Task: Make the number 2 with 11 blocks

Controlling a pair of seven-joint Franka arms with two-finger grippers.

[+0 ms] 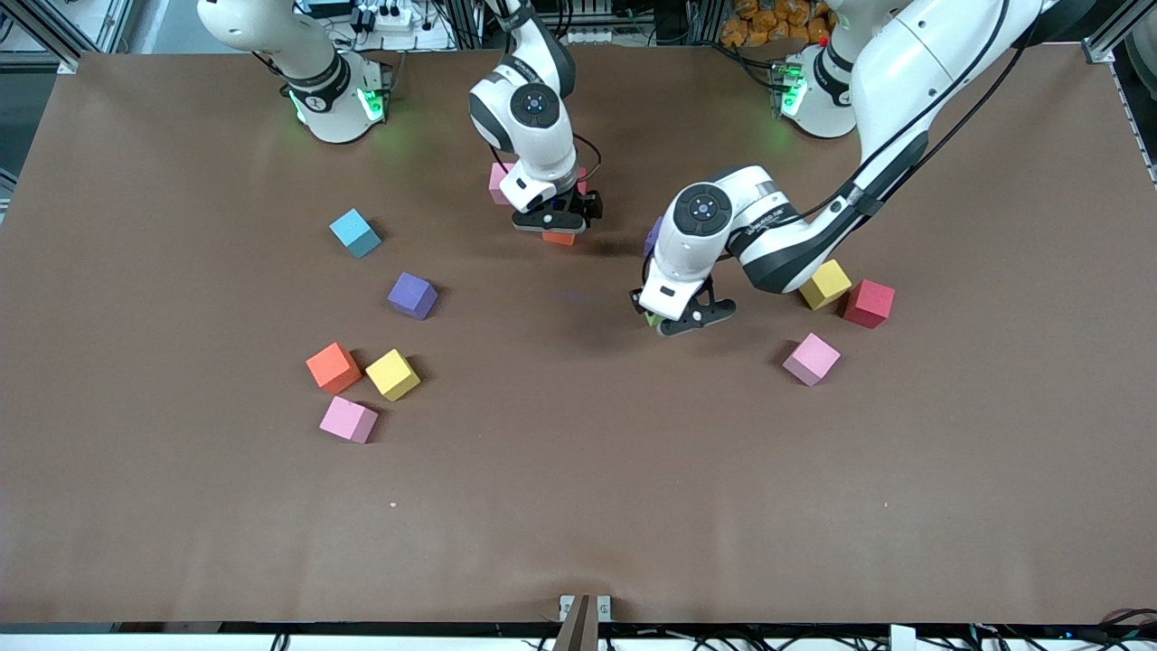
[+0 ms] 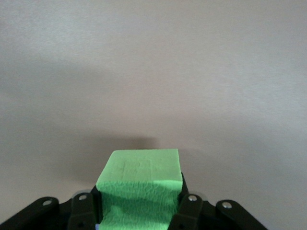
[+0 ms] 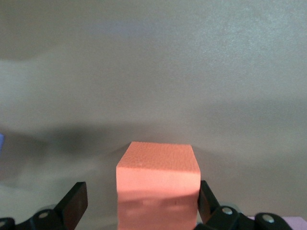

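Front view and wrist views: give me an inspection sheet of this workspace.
Surface: brown matte tabletop, smooth.
Job's things: small matte cubes lie scattered, no digit formed. Blue cube, purple cube, orange cube, yellow cube and pink cube toward the right arm's end; second pink cube, second yellow cube and red cube toward the left arm's end.
Clutter: nothing seen.
Grippers: left gripper shut on green cube; right gripper, jaws open either side of second orange cube, beside third pink cube.
Cables: black cable along the left arm.
Surroundings: white power strip by the bases.
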